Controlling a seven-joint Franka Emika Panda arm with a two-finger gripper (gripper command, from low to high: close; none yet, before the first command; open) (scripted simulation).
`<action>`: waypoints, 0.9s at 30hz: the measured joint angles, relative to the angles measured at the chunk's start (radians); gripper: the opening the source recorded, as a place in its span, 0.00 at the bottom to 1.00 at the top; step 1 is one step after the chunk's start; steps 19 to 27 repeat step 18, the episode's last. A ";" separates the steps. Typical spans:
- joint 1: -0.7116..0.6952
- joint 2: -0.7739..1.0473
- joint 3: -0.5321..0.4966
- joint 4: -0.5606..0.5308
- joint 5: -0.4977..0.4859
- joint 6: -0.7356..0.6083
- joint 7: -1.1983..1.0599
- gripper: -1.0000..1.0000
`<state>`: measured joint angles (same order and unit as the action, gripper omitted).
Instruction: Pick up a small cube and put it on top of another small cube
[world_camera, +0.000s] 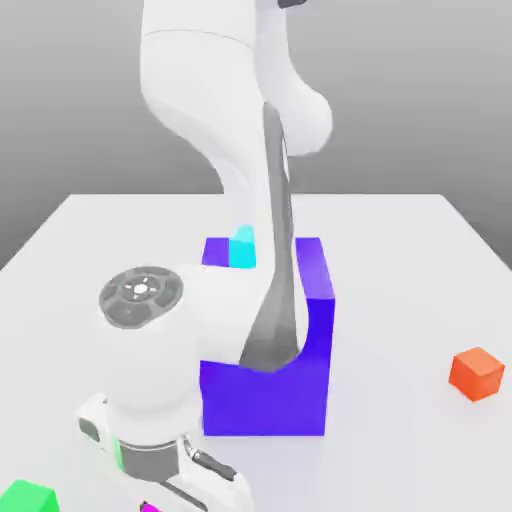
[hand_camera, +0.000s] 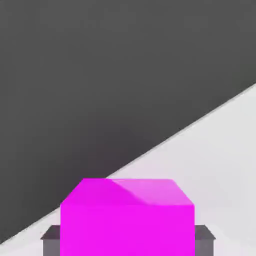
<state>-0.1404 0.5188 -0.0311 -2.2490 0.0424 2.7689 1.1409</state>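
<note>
Evidently the pick is in hand: the end effector (hand_camera: 128, 240) has its fingers closed about the magenta cube (hand_camera: 127, 227), near the surface's (world_camera: 380, 440) near edge; next comes a lift, then carrying it over another small cube.

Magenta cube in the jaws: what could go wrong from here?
The magenta cube sits between the two jaws, so a weak or off-centre grip could let it slip during the move. The arm passes in front of the large blue block in the exterior view, so a sideways swing might clip it. The green cube appears near the hand at the exterior view's lower left, and could get nudged.
</note>
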 joint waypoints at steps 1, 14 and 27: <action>-0.001 0.012 0.001 0.003 0.001 0.009 0.000 0.00; -0.155 -0.076 -0.115 0.124 0.075 -0.208 0.014 0.00; -0.161 -0.047 -0.112 0.129 0.084 -0.184 0.009 1.00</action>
